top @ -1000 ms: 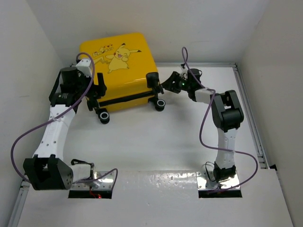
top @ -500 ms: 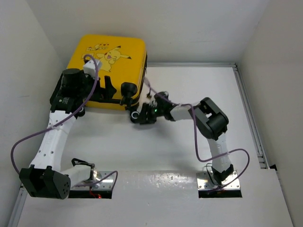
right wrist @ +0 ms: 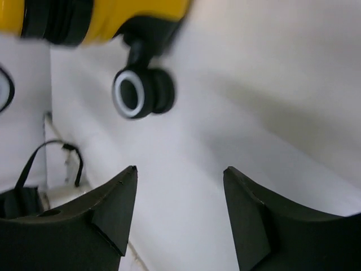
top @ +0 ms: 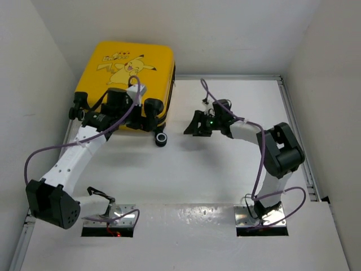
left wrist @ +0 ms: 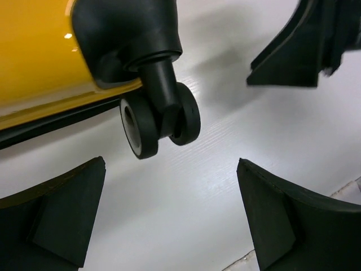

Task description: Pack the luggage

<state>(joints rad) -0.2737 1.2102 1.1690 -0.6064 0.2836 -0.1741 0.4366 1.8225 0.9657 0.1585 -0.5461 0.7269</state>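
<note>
At 11 o'clock on the table: luggage (top: 127, 70), wheels toward 6 (long axis 12-to-6). My left gripper (left wrist: 171, 169), spread empty, sat nearer, beside a wheel (left wrist: 161, 121); my right gripper (right wrist: 180, 172), parted and empty, lay off toward 3.

Left end effector (left wrist: 170, 162) spread wide, right end effector (right wrist: 179, 169) parted, both empty.

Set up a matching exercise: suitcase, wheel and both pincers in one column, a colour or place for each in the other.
1. suitcase
2. wheel
3. left pincer
4. right pincer

A. mid-table, clear of the suitcase
B. yellow
C. black with a white ring
D. close by the suitcase's near edge

Pairs: 1-B, 2-C, 3-D, 4-A
</note>
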